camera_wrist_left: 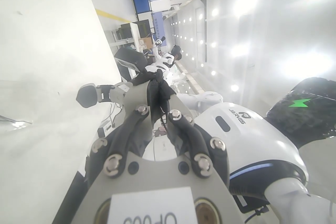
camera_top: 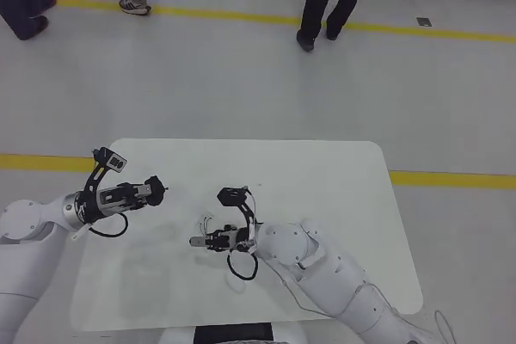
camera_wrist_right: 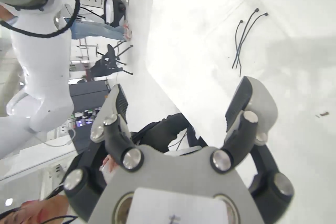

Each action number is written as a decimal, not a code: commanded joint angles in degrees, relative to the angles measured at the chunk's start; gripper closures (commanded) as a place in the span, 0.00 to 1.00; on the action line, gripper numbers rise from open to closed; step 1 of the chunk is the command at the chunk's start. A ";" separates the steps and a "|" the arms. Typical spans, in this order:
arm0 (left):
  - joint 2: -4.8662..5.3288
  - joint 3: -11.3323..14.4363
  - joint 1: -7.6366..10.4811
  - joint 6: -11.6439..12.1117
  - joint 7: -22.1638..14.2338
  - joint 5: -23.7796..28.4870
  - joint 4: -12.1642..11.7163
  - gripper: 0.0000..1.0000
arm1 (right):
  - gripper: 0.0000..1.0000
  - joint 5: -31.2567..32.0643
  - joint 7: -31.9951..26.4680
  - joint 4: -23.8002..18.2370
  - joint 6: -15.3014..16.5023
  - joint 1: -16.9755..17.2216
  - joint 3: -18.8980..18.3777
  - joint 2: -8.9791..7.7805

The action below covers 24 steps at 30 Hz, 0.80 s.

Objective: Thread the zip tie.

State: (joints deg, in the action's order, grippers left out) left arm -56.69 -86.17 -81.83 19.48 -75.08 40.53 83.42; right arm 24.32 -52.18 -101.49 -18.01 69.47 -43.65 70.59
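Three thin black zip ties [camera_wrist_right: 245,38] lie loose and overlapping on the white table [camera_top: 327,172]. My right gripper [camera_wrist_right: 181,101] hovers open short of them, with nothing between its fingers. From above, it [camera_top: 196,242] sits low over the table's front middle and points left. My left gripper [camera_wrist_left: 157,83] is shut, its grey fingers closed on a black object. It [camera_top: 159,191] hangs over the table's left part, apart from the ties. One right-gripper finger [camera_wrist_left: 86,95] appears beyond the left tips.
The table's near edge [camera_wrist_right: 168,93] runs well clear of the right gripper. A small dark speck [camera_wrist_right: 322,114] lies on the table beside it. The table's right half [camera_top: 344,224] is bare. People stand on the floor far behind the table.
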 commanded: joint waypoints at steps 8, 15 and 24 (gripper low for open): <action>0.00 0.00 0.00 0.00 0.00 0.00 0.00 1.00 | 0.00 10.00 -10.10 8.03 -1.47 -10.37 5.62 5.08; 0.00 0.00 0.00 0.00 0.00 0.00 0.00 1.00 | 0.00 16.15 -13.53 12.27 -1.47 -10.77 4.06 10.90; 0.00 0.00 0.00 0.00 0.00 0.00 0.00 1.00 | 0.00 16.64 -13.64 12.14 -1.47 -10.63 3.87 11.09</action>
State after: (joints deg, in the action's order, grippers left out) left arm -56.69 -86.17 -81.83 19.48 -75.08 40.53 83.42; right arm 40.96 -65.82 -89.35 -19.48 58.84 -39.77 81.68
